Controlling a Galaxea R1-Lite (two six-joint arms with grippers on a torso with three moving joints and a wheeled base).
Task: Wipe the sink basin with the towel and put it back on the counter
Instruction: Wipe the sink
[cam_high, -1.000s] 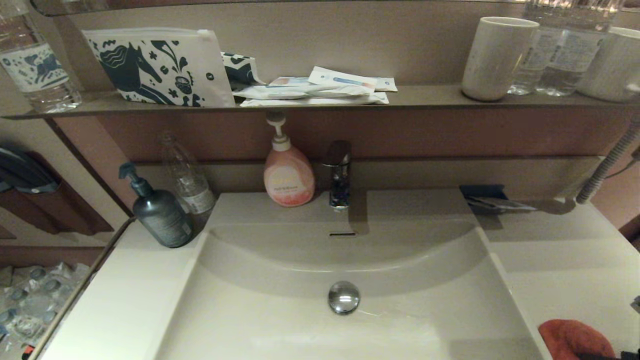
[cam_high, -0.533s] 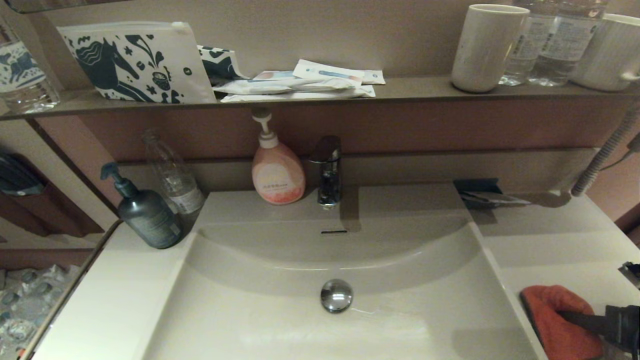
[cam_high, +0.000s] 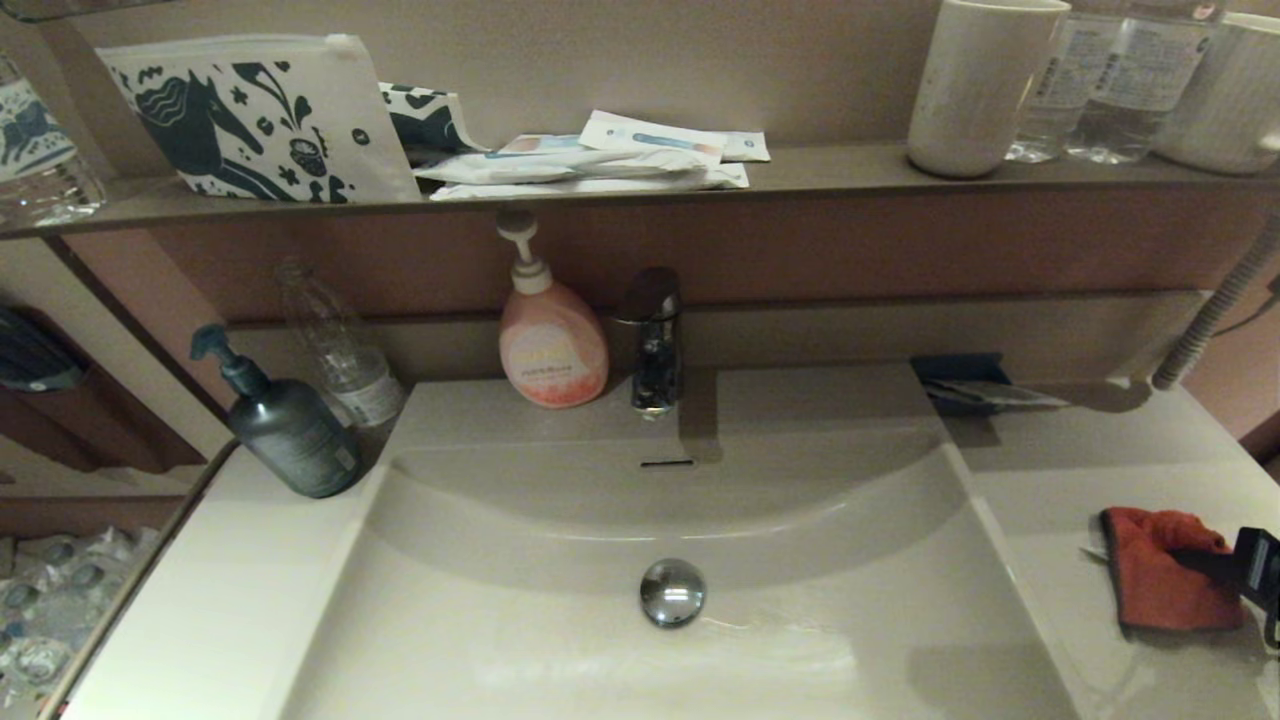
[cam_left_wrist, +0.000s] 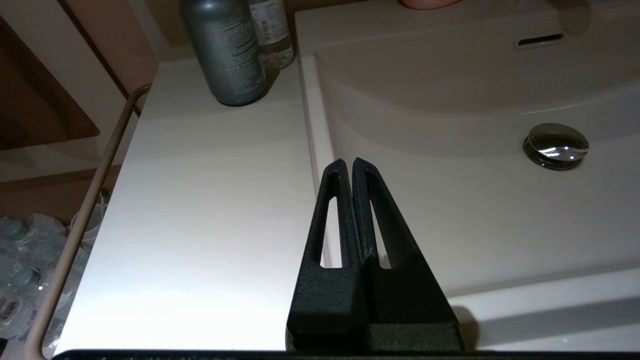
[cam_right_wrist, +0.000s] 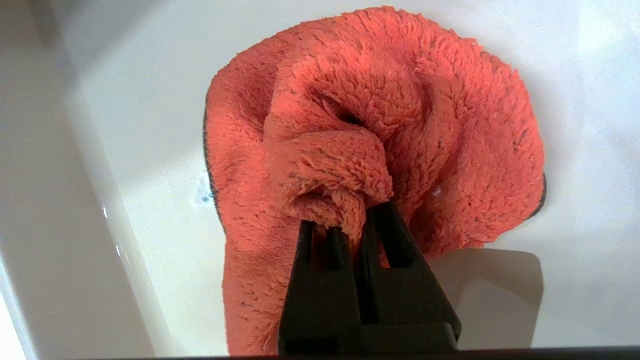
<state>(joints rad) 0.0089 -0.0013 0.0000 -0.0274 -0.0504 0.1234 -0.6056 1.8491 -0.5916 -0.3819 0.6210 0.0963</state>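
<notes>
Red-orange terry: the towel lies bunched on the counter, robot's right of the sink basin, apart from the basin edge.
right gripper: right gripper at the right edge of the head view, fingers pinched together on a raised fold of the towel; most of the cloth rests on the counter.
left gripper: left gripper parked over the basin's near-left rim, fingers closed together, nothing between them.
basin state: glossy off-white, drain plug shut; faint streaks of shine near the plug, cannot tell if wet or wiped.
progress: towel is on the counter with the grip on it, being slid over the counter right of the basin in a wiping motion.
left to do, if the basin is not yet wiped: lift, carry into the basin, wipe, return, release.
left to do, if the basin is done: finish this wipe, open the fingers and pull away.
towel edging: dark grey trim visible along one side in the right wrist view; small white tag peeks out at the towel's left edge in the head view.
writing: pink pump bottle has a pale round label, text unreadable.
more writing: dark pump bottle shows lines of small print, illegible.
pouch: pouch on the shelf carries a dark blue horse print, no words readable.
sachets: flat packets on the shelf, printing too small.
</notes>
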